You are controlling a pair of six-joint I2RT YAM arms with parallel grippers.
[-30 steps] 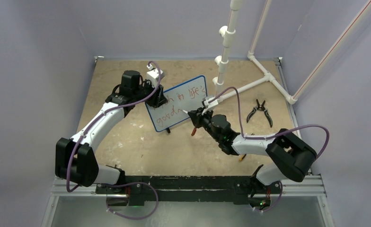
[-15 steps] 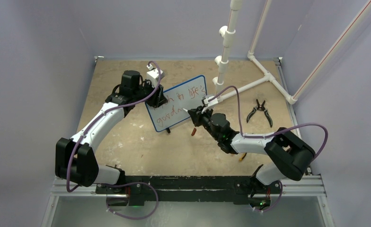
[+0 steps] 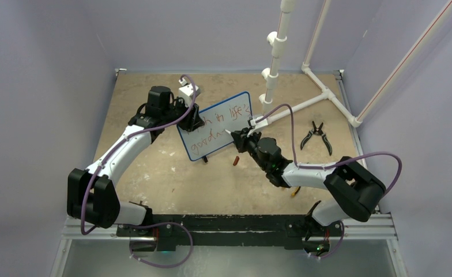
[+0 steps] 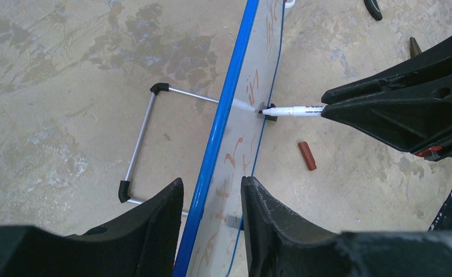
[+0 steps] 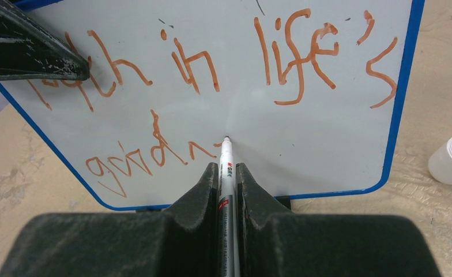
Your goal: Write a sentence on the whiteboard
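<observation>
The marker (image 5: 226,167) touches the whiteboard (image 5: 304,138) (left gripper (image 4: 212,184) clamps it).

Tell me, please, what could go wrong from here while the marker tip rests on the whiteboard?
The marker in the right gripper presses on a whiteboard that the left gripper clamps by one edge only; a hard push may tilt it. That gripper's finger covers the start of the sentence and may smear it.
</observation>
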